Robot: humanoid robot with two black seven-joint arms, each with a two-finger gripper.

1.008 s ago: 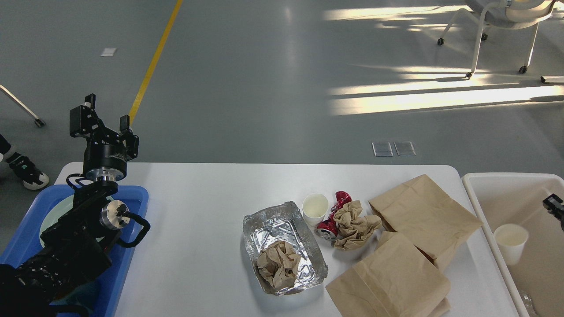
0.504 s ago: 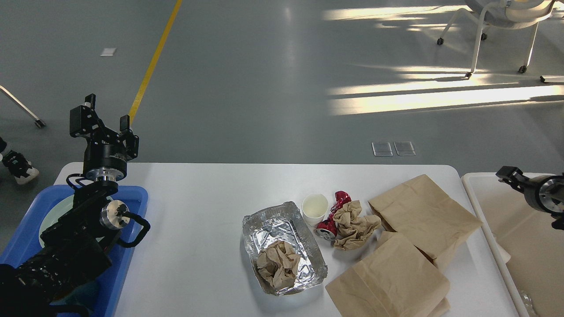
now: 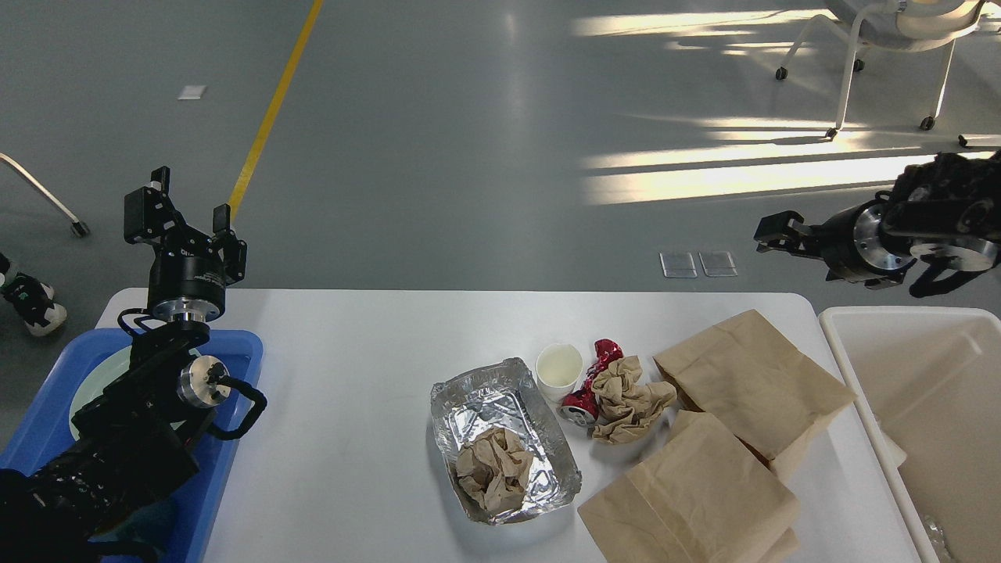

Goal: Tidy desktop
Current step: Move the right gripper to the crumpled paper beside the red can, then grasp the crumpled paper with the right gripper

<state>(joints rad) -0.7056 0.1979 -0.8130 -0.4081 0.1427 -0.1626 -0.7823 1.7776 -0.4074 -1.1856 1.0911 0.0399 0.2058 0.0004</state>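
Note:
The white desktop (image 3: pixel 352 375) carries a foil tray (image 3: pixel 450 407) holding a crumpled brown paper ball (image 3: pixel 494 467). Beside it stand a white paper cup (image 3: pixel 559 369), a crushed red can (image 3: pixel 583 404) and another crumpled paper (image 3: pixel 626 399). Two brown paper bags (image 3: pixel 755 383) (image 3: pixel 696 493) lie at the right, overlapping. My left gripper (image 3: pixel 188 205) is raised over the table's far left corner, open and empty. Beyond the far right corner my right gripper (image 3: pixel 770 233) hovers in the air, pointing left, its fingers apart with nothing in them.
A blue tray (image 3: pixel 242 348) with a pale plate (image 3: pixel 98 379) sits at the left under my left arm. A white bin (image 3: pixel 868 320) stands off the table's right edge. A chair (image 3: pixel 899 47) is far back on the floor, and a person's shoe (image 3: pixel 31 301) at the left.
My right arm has risen out of the white bin and swung up and back beyond the table's far right corner. The upright cup in the bin no longer shows. The left arm is still.

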